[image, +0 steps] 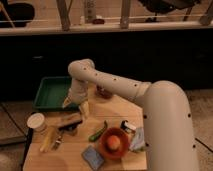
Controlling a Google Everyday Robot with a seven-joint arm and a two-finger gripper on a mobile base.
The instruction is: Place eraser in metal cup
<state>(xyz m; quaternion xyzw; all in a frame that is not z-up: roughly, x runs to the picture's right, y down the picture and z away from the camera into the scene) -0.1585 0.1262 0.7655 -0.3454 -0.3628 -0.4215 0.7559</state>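
Wooden table [112, 107]; open hand [75, 104] above eraser [70, 121].

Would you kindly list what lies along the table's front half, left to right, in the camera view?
White cup → yellow banana-like thing → eraser below the open gripper → green vegetable → orange-red bowl.

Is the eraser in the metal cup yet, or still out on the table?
Out. The eraser lies flat on the wooden table, beside the white cup. The gripper hangs open well above it, holding nothing.
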